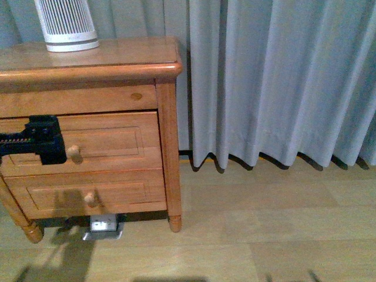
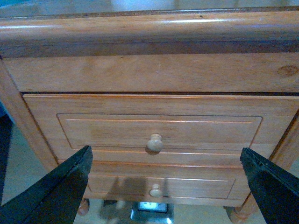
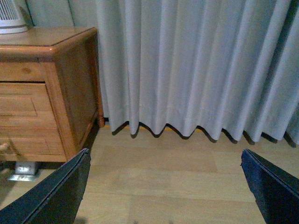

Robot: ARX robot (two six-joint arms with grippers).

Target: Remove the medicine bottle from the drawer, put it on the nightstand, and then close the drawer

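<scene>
The orange-brown nightstand stands at the left in the front view. Its upper drawer is shut, with a round wooden knob. My left gripper is open, well back from the drawer face and in line with the knob. In the left wrist view the drawer and its knob lie between my open fingers. The medicine bottle is hidden. My right gripper is open and empty over bare floor, out of the front view.
A large white ribbed device stands on the nightstand top at the back left. The lower drawer is shut. A metal box lies on the floor under the nightstand. Grey curtains hang behind, over wooden floor.
</scene>
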